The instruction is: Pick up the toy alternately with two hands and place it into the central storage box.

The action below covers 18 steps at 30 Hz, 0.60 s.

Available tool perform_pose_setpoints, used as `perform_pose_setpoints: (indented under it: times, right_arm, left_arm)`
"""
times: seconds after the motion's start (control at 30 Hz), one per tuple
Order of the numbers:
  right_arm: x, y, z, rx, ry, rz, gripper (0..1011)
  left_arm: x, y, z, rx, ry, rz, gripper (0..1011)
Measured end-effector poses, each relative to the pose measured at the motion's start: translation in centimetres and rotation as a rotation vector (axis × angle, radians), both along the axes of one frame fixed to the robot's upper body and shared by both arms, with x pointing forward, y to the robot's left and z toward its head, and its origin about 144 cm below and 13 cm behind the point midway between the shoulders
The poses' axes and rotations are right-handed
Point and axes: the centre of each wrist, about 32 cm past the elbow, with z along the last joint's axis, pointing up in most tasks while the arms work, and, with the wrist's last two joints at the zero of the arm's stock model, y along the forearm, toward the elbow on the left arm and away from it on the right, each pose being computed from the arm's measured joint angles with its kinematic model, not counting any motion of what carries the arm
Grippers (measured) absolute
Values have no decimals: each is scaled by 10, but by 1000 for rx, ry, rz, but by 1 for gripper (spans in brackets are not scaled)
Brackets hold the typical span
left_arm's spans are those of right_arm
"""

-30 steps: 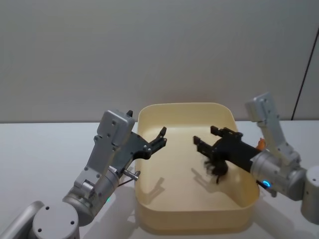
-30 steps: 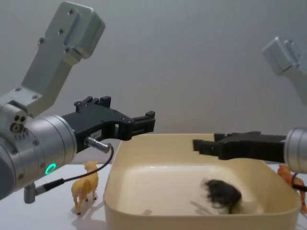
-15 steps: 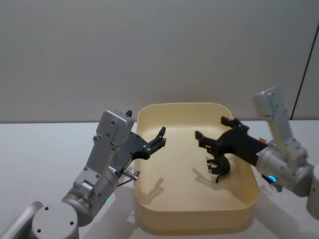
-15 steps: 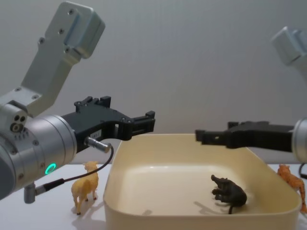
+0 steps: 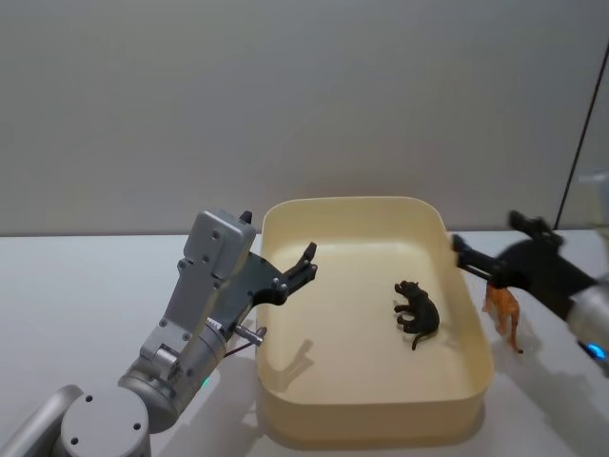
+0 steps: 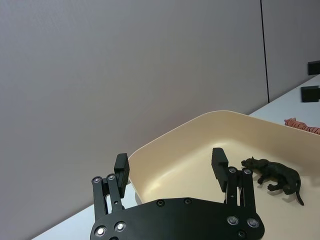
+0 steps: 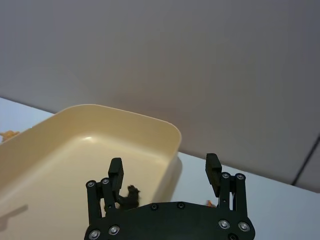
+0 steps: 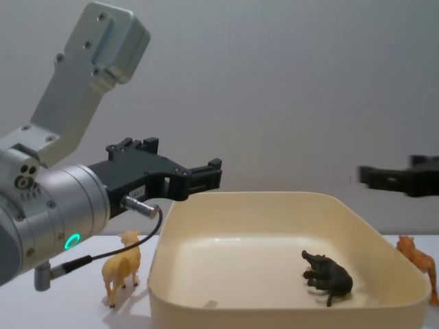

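Head view: black toy (image 5: 417, 312) lies, apparently on its side, on the floor of the box (image 5: 354, 202), right half, touching no wall. I count that as one drop done. Two toys are outside on the counter (image 5: 76, 286): orange toy (image 5: 502, 314) standing just beside the box's right wall, yellow toy (image 8: 122, 266) standing near the left wall, clearest in chest view. My left hand (image 6: 170, 159) is spread wide, holding nothing, hovering above the box's left rim and pointing inward. My right hand (image 7: 164, 167) is also spread wide and empty, up in the air outside the right wall, roughly above the orange toy and well clear of it. So nothing is being carried right now. My read: about a third through, if these three toys are the full set; I can't tell whether more sit out of frame. Left to do: grab orange toy, drop in box, grab yellow toy, drop in box, one hand each. Yellow toy sits low, beneath my left hand's level, so that reach needs a descent first.
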Motion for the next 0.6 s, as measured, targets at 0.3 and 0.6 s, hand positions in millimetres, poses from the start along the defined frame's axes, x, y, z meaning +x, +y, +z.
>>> perform_pose_setpoints:
  times: [0.3, 0.6]
  right_arm:
    - [-39, -30, -13, -8, 53, -127, 1001]
    - [-64, -46, -25, -25, 124, -172, 1001]
  left_arm:
    - [0, 0, 0, 0, 0, 0, 1001]
    - [0, 0, 0, 0, 0, 0, 1001]
